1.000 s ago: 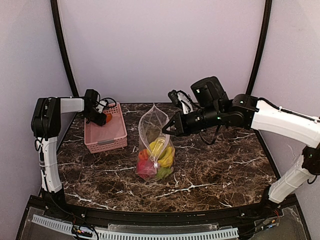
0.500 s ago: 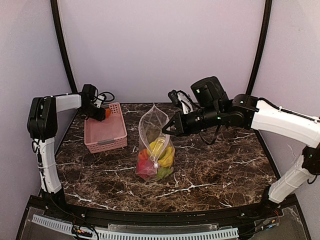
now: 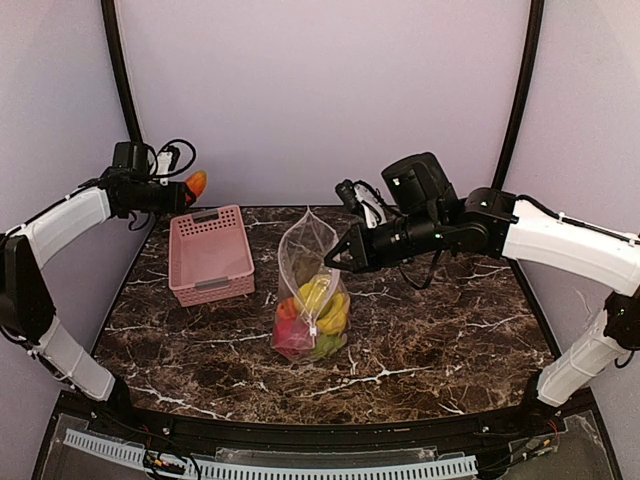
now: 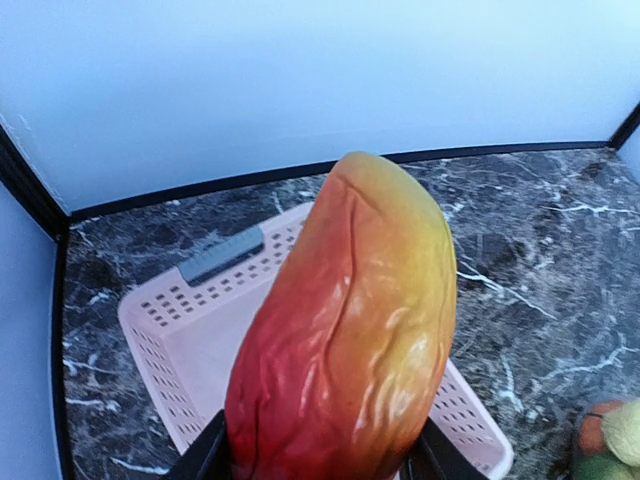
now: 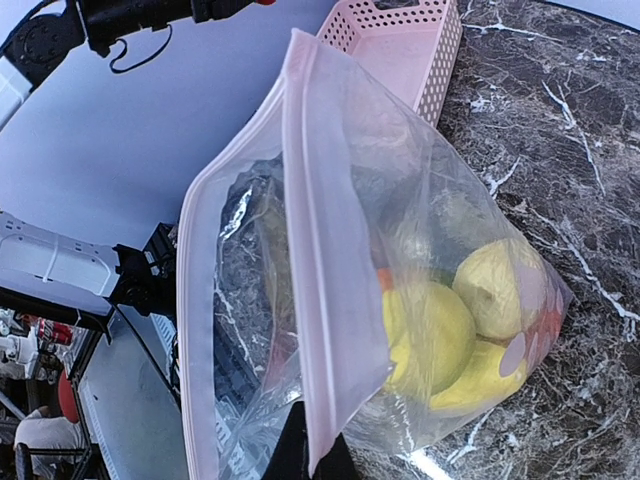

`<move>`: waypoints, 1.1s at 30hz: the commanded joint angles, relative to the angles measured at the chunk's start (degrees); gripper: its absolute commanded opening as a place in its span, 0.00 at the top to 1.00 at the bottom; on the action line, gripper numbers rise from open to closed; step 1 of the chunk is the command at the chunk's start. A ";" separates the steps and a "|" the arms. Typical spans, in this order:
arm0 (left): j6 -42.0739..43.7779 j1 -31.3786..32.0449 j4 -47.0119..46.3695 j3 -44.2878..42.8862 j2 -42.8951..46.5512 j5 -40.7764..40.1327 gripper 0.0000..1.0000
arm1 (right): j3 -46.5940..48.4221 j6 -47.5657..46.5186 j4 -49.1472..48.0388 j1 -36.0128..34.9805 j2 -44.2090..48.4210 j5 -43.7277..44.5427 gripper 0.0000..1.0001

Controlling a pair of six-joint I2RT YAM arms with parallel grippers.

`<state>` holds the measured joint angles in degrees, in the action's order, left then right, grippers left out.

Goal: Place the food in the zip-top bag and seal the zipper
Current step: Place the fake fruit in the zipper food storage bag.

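My left gripper is raised above the far left corner, shut on a piece of food, a glossy red-to-yellow toy fruit. In the left wrist view the fruit fills the middle, with the black fingers clamped against both its sides. The zip-top bag stands upright mid-table with yellow, red and green food inside. My right gripper is shut on the bag's upper right edge. In the right wrist view the pink zipper hangs apart, so the bag is open, and my right gripper pinches one strip.
A pink slotted basket sits on the marble table at the back left, below the held fruit; its inside shows no contents. Cables trail from the left wrist. Purple walls and black posts close in the back and sides.
My left arm has risen out of the basket and swung up and left, carrying the fruit. The right arm and the bag have not moved.
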<state>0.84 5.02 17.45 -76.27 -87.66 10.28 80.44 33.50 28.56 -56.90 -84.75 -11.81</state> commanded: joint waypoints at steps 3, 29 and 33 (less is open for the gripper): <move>-10.07 7.99 -4.04 13.47 15.25 6.57 0.52 | 2.45 -1.20 -0.07 -0.05 -0.23 -0.45 1.00; -36.87 37.34 2.66 12.62 28.35 16.48 0.51 | 6.77 -1.97 1.96 -0.47 -4.88 1.68 1.00; -40.03 41.50 3.06 10.30 25.42 15.77 0.51 | 8.40 -2.40 3.49 -0.70 -5.69 2.92 1.00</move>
<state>-34.04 43.18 18.26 -63.66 -59.51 25.63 85.86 31.97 30.70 -57.01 -89.12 -11.09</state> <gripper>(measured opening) 0.494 0.005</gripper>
